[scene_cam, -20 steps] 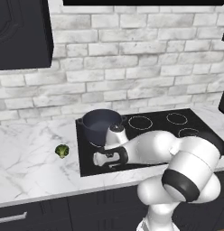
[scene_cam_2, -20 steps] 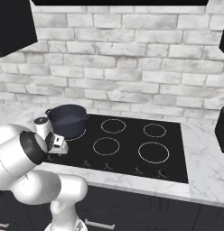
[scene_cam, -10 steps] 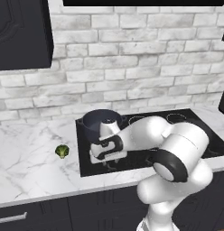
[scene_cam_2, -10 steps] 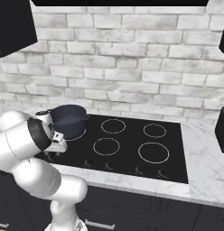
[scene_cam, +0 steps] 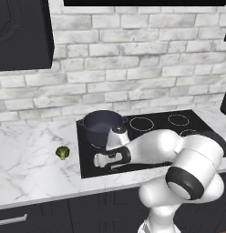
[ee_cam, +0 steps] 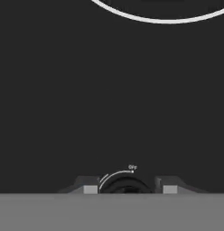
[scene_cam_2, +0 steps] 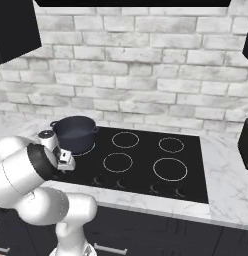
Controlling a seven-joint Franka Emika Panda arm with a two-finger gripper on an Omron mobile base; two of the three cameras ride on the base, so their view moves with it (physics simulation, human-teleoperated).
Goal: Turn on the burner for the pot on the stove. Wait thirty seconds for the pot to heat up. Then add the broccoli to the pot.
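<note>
My gripper (ee_cam: 126,189): fingers flank round black knob (ee_cam: 125,186), grip unclear. Glossy black stove (scene_cam: 151,157); blue-grey metal pot (scene_cam: 103,127); broccoli (scene_cam: 63,152) on marble counter (scene_cam: 28,159).

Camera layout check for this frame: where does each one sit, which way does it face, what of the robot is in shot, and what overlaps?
Left base view: behind-left of the arm, looking down at the stove, pot and broccoli; arm crosses from lower right.
Right base view: behind-right, same cooktop; arm at lower left.
Hand view: on the hand, close over black glass, gripper fingertips either side of a knob.
The base views share pot and stove.
</note>
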